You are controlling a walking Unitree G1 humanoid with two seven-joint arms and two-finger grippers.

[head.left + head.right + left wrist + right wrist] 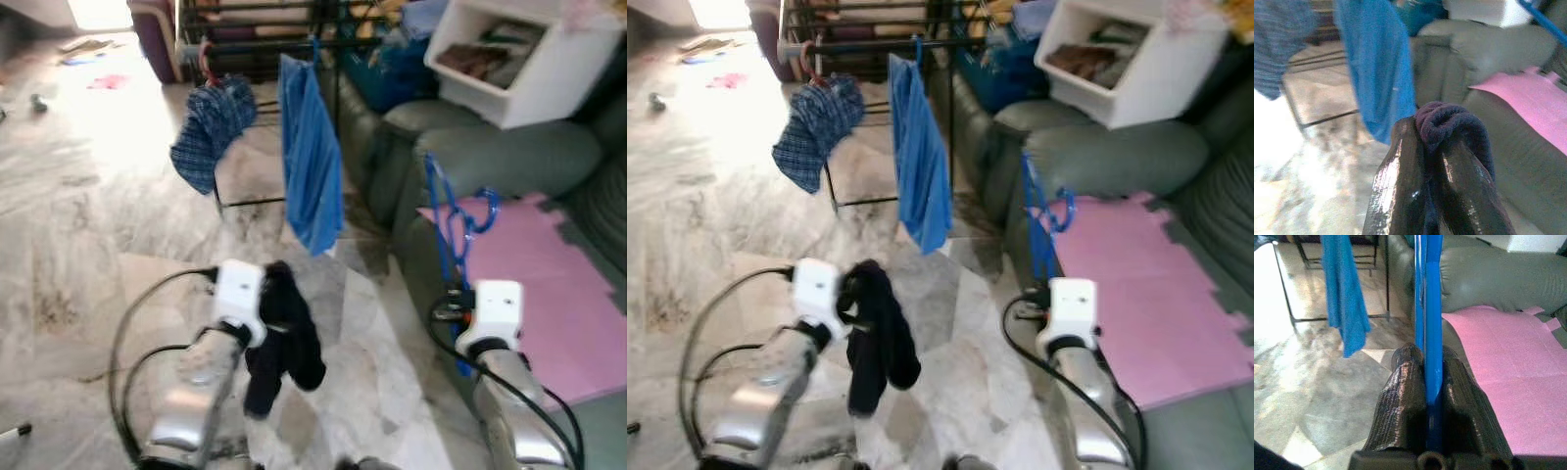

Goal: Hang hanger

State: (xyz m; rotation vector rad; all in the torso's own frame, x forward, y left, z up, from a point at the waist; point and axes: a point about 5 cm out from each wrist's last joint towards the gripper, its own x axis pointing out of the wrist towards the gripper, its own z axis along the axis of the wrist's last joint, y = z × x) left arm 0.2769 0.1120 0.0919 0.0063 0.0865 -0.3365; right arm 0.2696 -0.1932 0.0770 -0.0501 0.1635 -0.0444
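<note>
The right claw (1427,382) is clamped on a blue hanger (453,220), its two black fingers (1400,401) pressed against either side of the plastic bar. The hanger stands upright above the right wrist, its hook at the top, in front of the grey sofa (509,157) and beside the pink mat (549,284) that lies on the seat.

The left claw (1425,161) is closed on a dark cloth (284,333), which bunches between the fingertips (1400,152) and hangs limp below the left wrist over the marble floor (88,255).

Further ahead stands a dark drying rack (274,44). A blue garment (311,157) hangs from its rail, and a checked blue shirt (211,127) is draped just to the left of it. The hanger is well apart from the rack. A white storage box (529,59) sits on the sofa's top, tilted, with some items inside that are too blurred to name.
</note>
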